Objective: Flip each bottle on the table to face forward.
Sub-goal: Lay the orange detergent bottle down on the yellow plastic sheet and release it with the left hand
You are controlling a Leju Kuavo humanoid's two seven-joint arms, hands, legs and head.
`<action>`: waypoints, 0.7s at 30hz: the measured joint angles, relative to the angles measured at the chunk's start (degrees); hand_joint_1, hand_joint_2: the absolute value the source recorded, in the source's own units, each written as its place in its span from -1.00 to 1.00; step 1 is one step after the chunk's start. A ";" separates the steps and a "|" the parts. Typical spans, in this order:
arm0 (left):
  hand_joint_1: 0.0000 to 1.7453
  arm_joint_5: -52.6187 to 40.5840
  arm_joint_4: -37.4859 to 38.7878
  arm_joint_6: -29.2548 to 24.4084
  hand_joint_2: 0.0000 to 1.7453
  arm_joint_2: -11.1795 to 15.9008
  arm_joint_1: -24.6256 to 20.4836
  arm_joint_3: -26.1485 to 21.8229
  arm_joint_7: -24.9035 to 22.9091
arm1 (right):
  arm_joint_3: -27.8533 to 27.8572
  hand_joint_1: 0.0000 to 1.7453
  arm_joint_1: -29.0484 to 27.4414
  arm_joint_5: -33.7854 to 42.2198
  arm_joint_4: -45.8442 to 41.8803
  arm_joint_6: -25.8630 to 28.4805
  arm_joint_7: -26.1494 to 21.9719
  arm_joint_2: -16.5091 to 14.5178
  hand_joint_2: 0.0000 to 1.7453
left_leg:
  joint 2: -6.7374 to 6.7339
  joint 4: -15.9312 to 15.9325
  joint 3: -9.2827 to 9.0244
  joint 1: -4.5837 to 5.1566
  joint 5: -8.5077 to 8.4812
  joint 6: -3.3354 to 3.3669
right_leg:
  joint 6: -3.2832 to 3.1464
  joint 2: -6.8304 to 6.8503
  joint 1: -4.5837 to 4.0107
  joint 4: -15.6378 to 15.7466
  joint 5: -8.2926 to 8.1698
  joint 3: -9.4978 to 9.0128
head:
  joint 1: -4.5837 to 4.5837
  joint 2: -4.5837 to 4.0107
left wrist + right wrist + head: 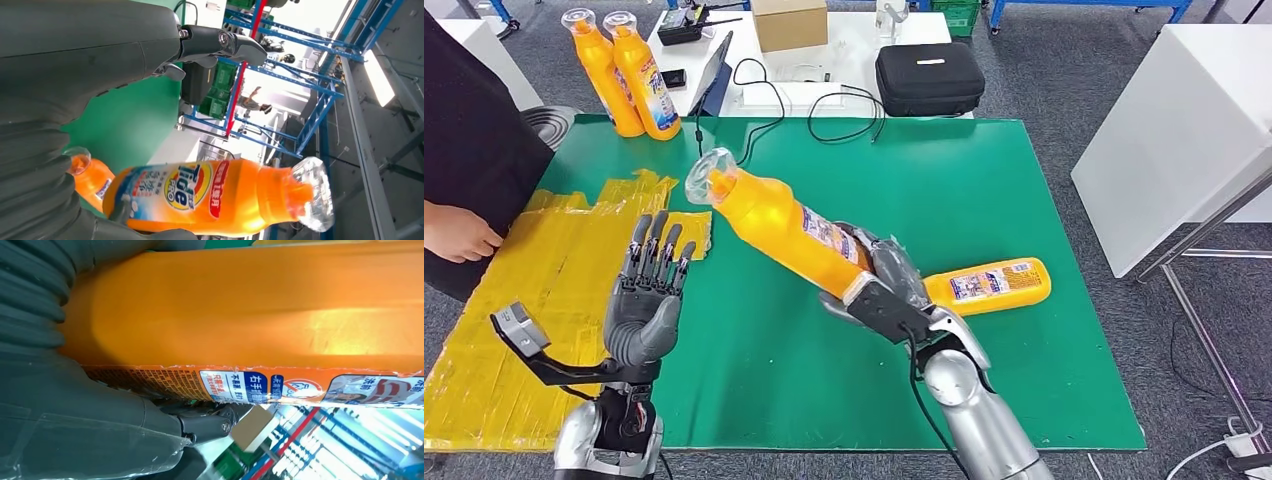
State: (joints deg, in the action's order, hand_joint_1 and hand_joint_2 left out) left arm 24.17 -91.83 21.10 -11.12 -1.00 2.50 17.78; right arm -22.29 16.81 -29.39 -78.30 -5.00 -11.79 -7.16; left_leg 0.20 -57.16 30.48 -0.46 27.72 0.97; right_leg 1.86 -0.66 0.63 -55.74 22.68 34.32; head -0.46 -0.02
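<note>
My right hand grips an orange detergent bottle by its lower body and holds it tilted above the green table, its clear cap pointing up and to the left. The right wrist view has the same bottle pressed against the hand. In the left wrist view its front label faces the camera. A second orange bottle lies on its side just right of my right hand. My left hand hovers to the left with its fingers extended, holding nothing.
Two more orange bottles stand upright at the table's far left corner. Yellow tape covers the table's left part, where a person's hand rests. Behind the table lie a black case, a cardboard box and cables.
</note>
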 joint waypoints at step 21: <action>-1.00 1.79 4.08 0.99 1.00 -0.77 -3.17 -0.78 -1.08 | -10.97 1.00 6.41 -1.01 15.96 1.24 0.50 -11.10 1.00 | 0.01 0.01 0.03 -0.02 -0.02 -0.03 | -0.01 0.00 -0.01 -0.02 0.00 0.03 | -0.02 0.00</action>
State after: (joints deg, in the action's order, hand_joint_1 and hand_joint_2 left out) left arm 25.96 -87.75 22.10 -11.88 -4.17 1.73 16.70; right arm -33.26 23.22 -30.40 -62.34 -3.76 -11.28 -18.26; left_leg 0.21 -57.15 30.50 -0.48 27.70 0.93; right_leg 1.85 -0.65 0.62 -55.76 22.68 34.35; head -0.48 -0.02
